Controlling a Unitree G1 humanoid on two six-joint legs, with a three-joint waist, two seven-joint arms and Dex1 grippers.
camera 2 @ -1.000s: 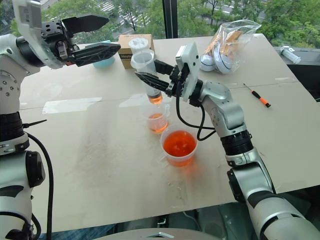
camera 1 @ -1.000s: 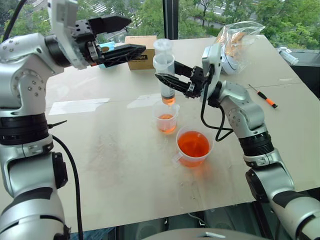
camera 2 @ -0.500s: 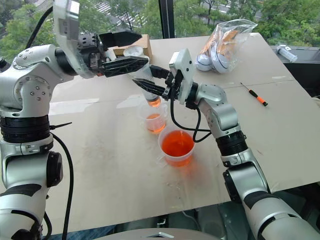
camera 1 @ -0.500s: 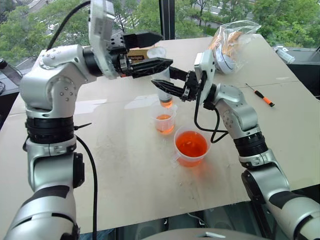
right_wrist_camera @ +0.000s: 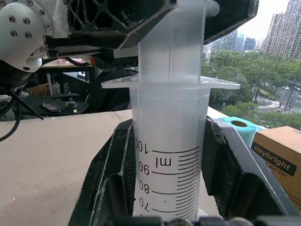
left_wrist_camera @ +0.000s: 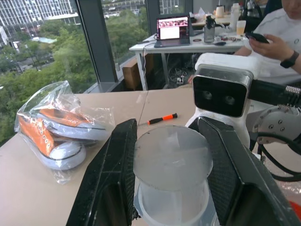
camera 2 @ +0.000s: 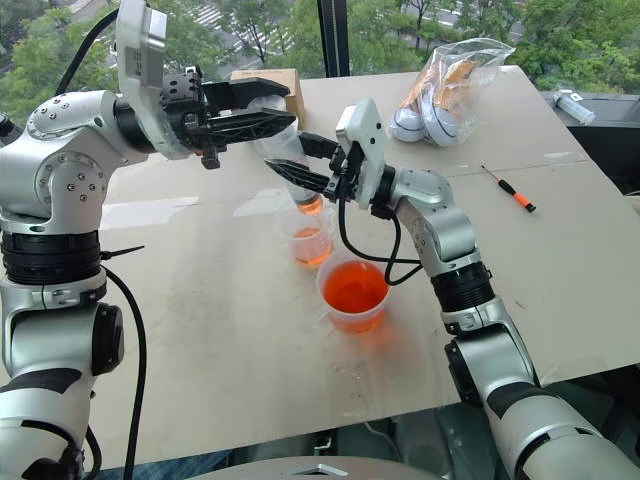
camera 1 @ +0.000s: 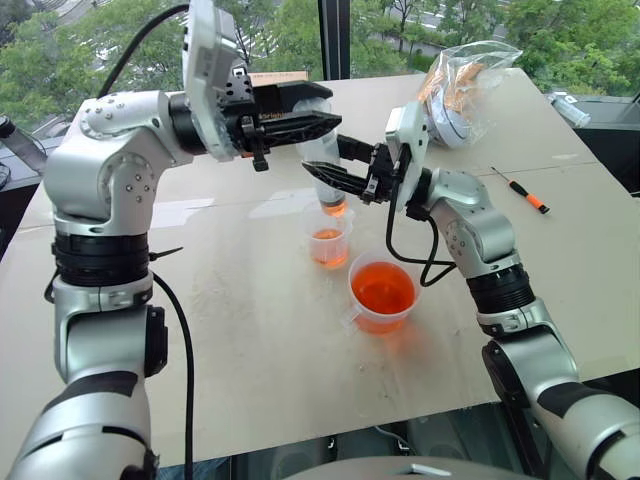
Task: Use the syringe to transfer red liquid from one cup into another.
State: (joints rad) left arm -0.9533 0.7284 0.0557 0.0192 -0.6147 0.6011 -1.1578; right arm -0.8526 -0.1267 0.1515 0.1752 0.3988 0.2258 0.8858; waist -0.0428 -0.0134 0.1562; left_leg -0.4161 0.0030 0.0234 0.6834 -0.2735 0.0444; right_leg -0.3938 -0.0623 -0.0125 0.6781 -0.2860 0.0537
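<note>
The clear syringe [camera 1: 320, 152] stands nearly upright over the smaller cup [camera 1: 328, 238], its tip [camera 1: 333, 207] holding a little red liquid just above the rim. My right gripper [camera 1: 325, 168] is shut on the barrel, seen close in the right wrist view [right_wrist_camera: 168, 125] with the scale marks between the fingers. My left gripper [camera 1: 325, 108] reaches in level from the left and is shut on the white plunger top [left_wrist_camera: 171, 160]. The smaller cup holds some red liquid. The wider cup [camera 1: 383, 292] in front of it is about half full of red liquid [camera 1: 384, 286].
Behind the arms, a cardboard box [camera 1: 282, 80] and a teal tape roll [right_wrist_camera: 240, 127] sit near the window. A plastic bag of shoes [camera 1: 465, 75] lies at the back right, an orange-handled screwdriver [camera 1: 527, 192] to the right. A seated person [left_wrist_camera: 277, 42] is beyond the table.
My left gripper has swung right to the syringe and closed its open fingers on the plunger top. The right gripper and both cups have kept still.
</note>
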